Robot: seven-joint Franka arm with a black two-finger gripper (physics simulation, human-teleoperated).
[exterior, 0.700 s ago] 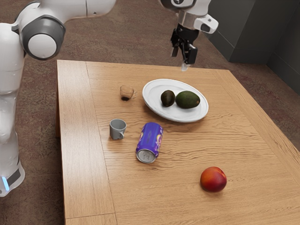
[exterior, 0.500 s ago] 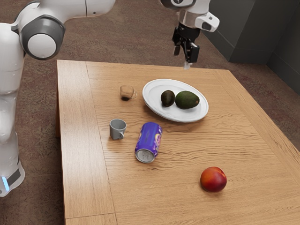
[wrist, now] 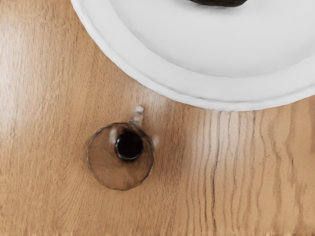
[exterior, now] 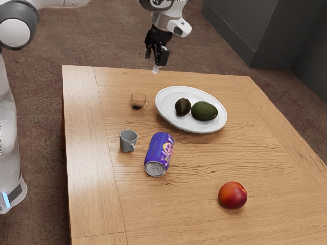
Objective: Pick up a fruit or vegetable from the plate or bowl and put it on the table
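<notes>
From here I see a wooden counter [exterior: 204, 161] bearing a white plate [exterior: 176, 94], with a clear glass cup [exterior: 138, 100], dark at its bottom, near the rim. A grey mug [exterior: 127, 140] stands near a purple can [exterior: 160, 149] on its side; a reddish fruit [exterior: 232, 195] sits well apart.

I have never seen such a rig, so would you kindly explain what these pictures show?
The machine is a single robot arm with a two-fingered claw. The exterior view comes from a camera standing to the arm's side; the wrist view comes from one on the arm's hand, looking down at the see-through cup and part of the plate. On the wooden table are that cup, a gray mug, a purple can lying on its side, a red fruit, and the white plate bearing two dark fruits, probably avocados. The claw is open above the table's far edge, apparently holding nothing.
</notes>
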